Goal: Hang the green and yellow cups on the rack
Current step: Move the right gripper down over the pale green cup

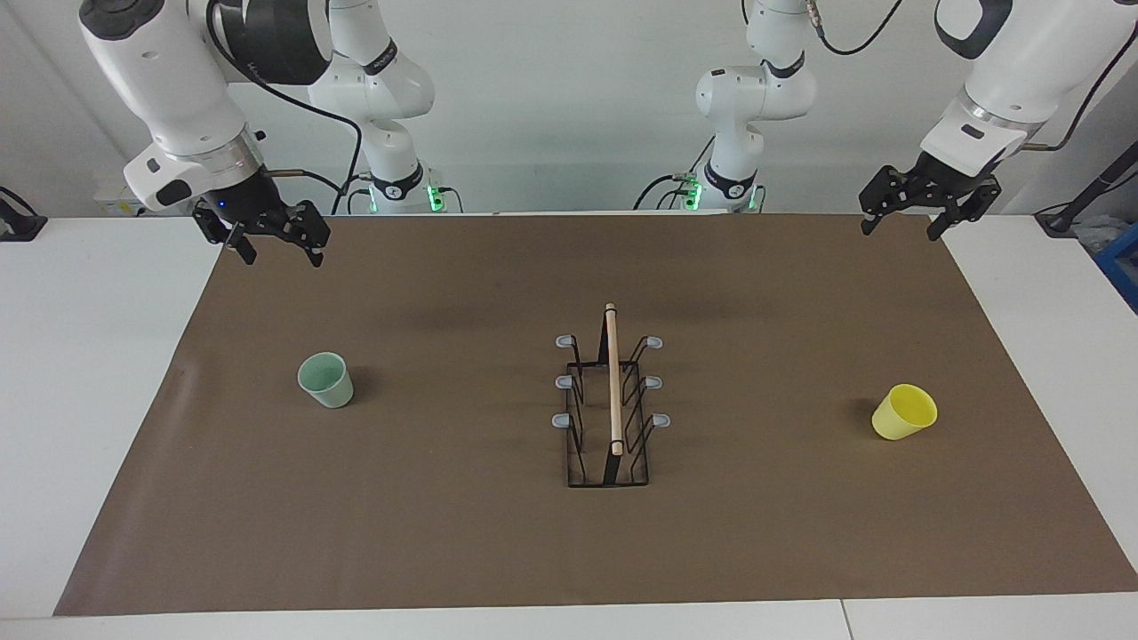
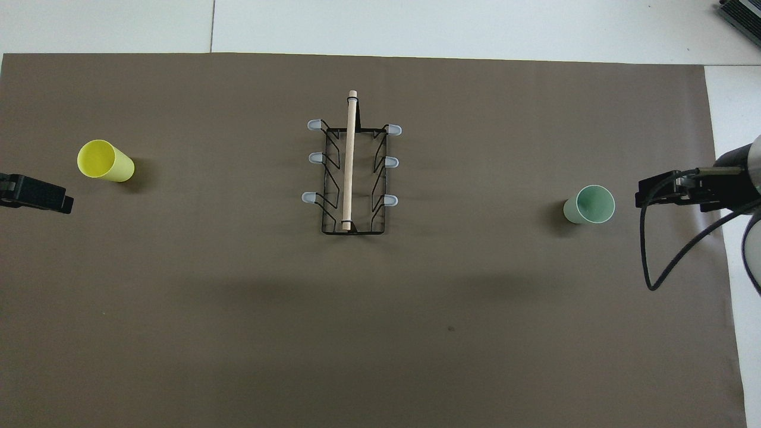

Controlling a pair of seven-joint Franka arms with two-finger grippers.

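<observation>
Green cup (image 1: 325, 380) stands upright on the brown mat (image 1: 444, 533) toward the right arm's end of the desk (image 1: 89, 356), mouth up, nothing inside. Nothing lies between it and the rack (image 1: 608, 409). Right gripper (image 1: 277, 246) hangs in the air over the mat's edge at that end, fingers apart, holding nothing. Left gripper (image 1: 902, 228) hangs over the mat's edge at the left arm's end, fingers apart, holding nothing. Rack stands mid-mat, wooden rod (image 1: 613, 378) along its top, three grey-tipped pegs on each side, all six bare. Yellow cup (image 1: 905, 412) sits toward the left arm's end, well apart from the rack, mouth showing and empty; slightly farther from the robots than the green cup.
</observation>
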